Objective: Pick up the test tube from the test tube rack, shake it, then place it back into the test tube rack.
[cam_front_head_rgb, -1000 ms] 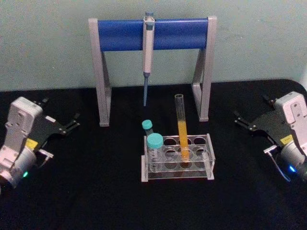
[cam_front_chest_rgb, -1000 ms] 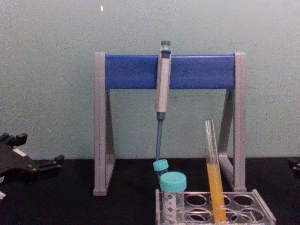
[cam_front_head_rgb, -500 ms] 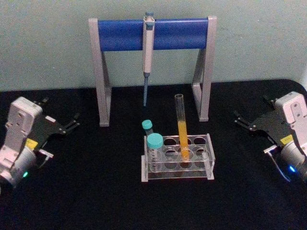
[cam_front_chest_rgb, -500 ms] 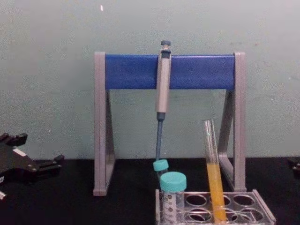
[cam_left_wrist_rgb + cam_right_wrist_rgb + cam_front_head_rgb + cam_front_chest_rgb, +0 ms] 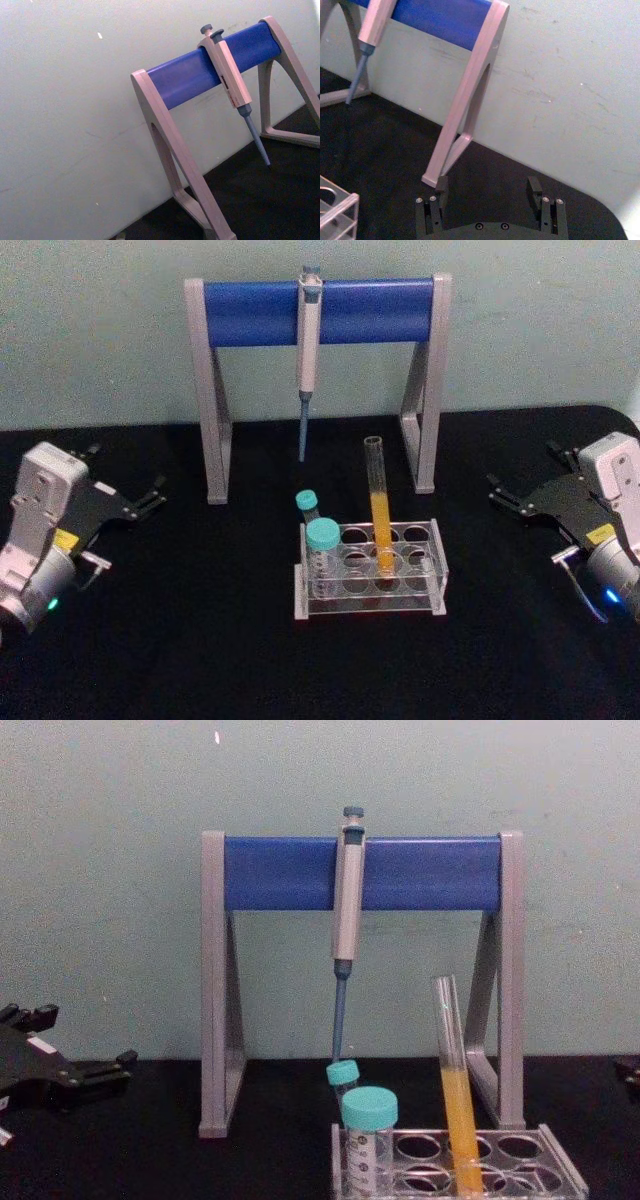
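**Left gripper** [image 5: 125,472]: mine, held low over the black table [image 5: 200,650] at its left side. Fingers spread, nothing between them. In the chest view it [image 5: 88,1038] enters from the left edge, tips pointing inward towards the stand.

**Right gripper** [image 5: 522,466]: mine, held low at the table's right side, mirroring the left. My right wrist view shows the fingers [image 5: 441,187] parted with bare table between them, so it is released and empty.

**Test tube** [image 5: 380,510]: seated in the test tube rack, between my two grippers and well apart from both. Open top, orange-yellow liquid in the lower half. From the chest view it [image 5: 455,1090] leans a little, mouth tipped towards my left gripper's side.

**Test tube rack** [image 5: 440,562]: clear tray with round holes, midway between my grippers and slightly nearer my body than their tips. One corner [image 5: 337,205] shows ahead of the right gripper, off to its side.

**Teal-capped tubes**: two, at the rack's end nearer my left gripper, one large [image 5: 322,535] and one smaller [image 5: 307,502] behind it.

**Grey stand with blue crossbar** [image 5: 320,312]: beyond the rack, farther forward than either gripper, by the wall.

**Pipette** [image 5: 308,340]: hung on the crossbar, tip down, above and behind the rack.
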`<state>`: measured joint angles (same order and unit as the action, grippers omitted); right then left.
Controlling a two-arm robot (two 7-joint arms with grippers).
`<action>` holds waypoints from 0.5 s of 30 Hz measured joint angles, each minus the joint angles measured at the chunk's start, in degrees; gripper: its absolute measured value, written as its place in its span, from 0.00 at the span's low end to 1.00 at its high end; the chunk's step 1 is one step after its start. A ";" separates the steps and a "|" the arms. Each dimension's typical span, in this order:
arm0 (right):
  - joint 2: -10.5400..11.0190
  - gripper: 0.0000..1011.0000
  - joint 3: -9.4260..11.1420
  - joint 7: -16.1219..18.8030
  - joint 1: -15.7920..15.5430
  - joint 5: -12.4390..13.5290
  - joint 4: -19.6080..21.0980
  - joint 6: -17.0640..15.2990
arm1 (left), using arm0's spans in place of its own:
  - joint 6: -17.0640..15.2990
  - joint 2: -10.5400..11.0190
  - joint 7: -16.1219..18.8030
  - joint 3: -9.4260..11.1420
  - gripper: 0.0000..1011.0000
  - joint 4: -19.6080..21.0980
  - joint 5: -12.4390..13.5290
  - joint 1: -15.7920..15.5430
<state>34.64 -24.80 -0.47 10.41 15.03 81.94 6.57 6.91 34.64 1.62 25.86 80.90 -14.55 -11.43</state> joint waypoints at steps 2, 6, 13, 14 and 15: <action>0.13 0.99 0.59 0.75 -0.72 0.72 0.91 -0.27 | 0.00 0.00 0.00 0.00 0.99 0.00 0.00 0.00; 0.64 0.99 1.91 3.18 -2.62 3.29 3.84 -1.29 | 0.00 0.00 0.00 0.00 0.99 0.00 0.00 0.00; 1.51 0.99 3.54 7.89 -5.51 7.93 8.83 -3.63 | 0.00 0.00 0.00 0.00 0.99 0.00 0.00 0.00; 1.59 0.99 3.66 8.40 -5.79 8.40 9.36 -3.96 | 0.00 0.00 0.00 0.00 0.99 0.00 0.00 0.00; 1.64 0.99 3.75 8.97 -6.02 8.87 9.85 -4.30 | 0.00 0.00 0.00 0.00 0.99 0.00 0.00 0.00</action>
<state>36.28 -21.06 8.50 4.39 23.90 91.79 2.27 6.91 34.65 1.62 25.86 80.90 -14.55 -11.43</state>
